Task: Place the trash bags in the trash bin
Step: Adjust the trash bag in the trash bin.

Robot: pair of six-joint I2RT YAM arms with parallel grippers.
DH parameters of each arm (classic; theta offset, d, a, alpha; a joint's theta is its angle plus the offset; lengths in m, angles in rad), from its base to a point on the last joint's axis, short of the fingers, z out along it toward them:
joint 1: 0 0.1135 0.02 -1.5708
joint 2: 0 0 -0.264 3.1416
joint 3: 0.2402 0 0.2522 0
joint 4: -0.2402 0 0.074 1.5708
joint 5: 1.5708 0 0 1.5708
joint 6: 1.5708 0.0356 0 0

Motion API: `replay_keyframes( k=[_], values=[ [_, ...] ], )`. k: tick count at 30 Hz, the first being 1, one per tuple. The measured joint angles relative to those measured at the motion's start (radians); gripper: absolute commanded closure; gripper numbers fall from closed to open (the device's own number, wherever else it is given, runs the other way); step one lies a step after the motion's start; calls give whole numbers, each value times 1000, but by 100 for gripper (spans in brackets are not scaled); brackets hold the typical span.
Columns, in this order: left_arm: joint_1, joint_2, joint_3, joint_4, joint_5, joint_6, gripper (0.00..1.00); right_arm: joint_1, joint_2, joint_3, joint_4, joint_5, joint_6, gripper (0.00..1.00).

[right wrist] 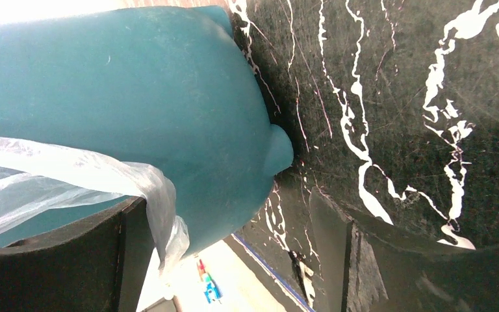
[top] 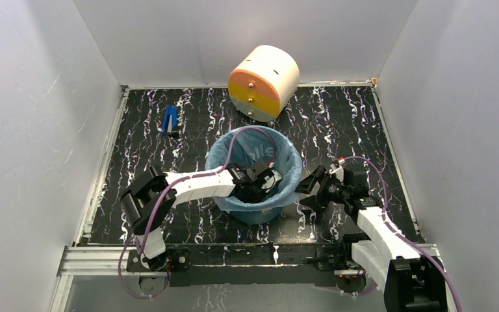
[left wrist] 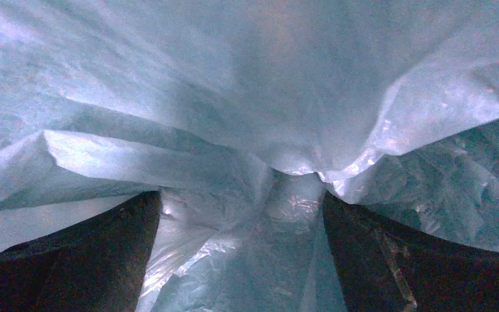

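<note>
Bag (top: 224, 159): thin, crinkly, see-through light blue, white lettering on far inner side. Lines bin (right wrist: 136, 97); mouth spread open, hem folded over rim, hanging down outer wall. Bin upright mid-surface (top: 338, 123). Left gripper (top: 263, 182) down inside bin, fingers (left wrist: 91, 260) apart, loose bag film bunched between them, not pinched. Right gripper (right wrist: 227, 201) low beside bin's right outer wall, spread wide, gripping nothing. Bag hem hangs against one finger; contact unclear.
</note>
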Motion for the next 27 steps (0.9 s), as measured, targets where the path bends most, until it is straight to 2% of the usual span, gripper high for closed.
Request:
replay_keyframes(
  k=[11, 23, 27],
  values=[
    [0, 33, 34, -27, -18, 7, 6, 0, -19, 6, -31, -9, 8, 10],
    [0, 121, 117, -124, -8, 77, 8, 0, -53, 120, -158, 82, -39, 9],
    [0, 115, 122, -129, -11, 80, 7, 0, -37, 117, -156, 80, -43, 13]
  ],
)
